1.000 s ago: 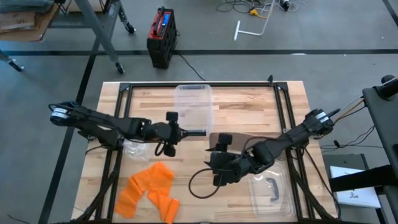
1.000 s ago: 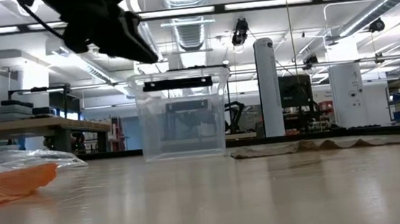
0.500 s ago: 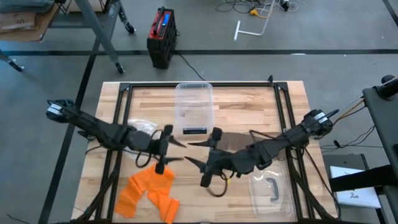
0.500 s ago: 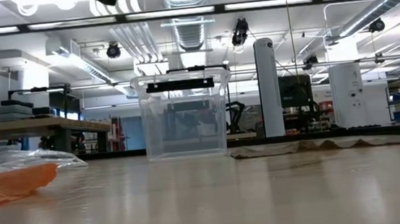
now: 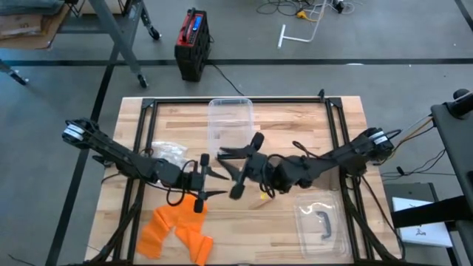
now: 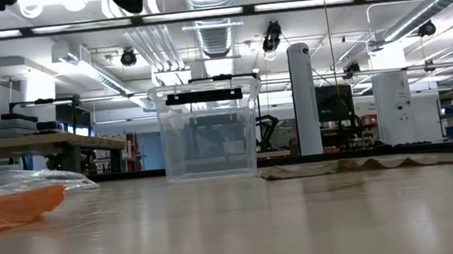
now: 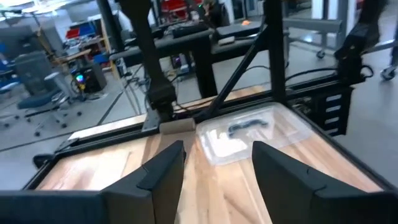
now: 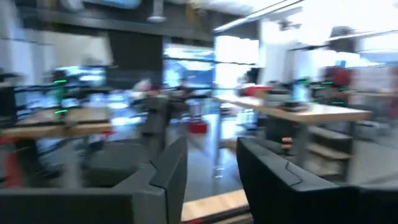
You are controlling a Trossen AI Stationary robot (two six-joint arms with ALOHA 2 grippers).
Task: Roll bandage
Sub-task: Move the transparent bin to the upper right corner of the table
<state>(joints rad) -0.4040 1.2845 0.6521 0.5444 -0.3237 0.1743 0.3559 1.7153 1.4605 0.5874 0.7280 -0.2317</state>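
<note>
The low view shows the bandage [image 6: 369, 164] flat.

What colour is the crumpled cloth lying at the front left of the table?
Orange; the cloth shows best in the high view.

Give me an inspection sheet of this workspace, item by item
Surface: wooden table inside a black frame.
Job's things: tan bandage lying flat and unrolled to the right of the clear bin.
Clutter: orange cloth and crumpled plastic bag on the left side; clear lid at the front right.
Grippers: left gripper and right gripper both open, empty, raised near the table's middle.
Cables: one loops under the right arm; others trail on the floor.
Surroundings: red and black box on the floor behind the table; workshop benches beyond.
</note>
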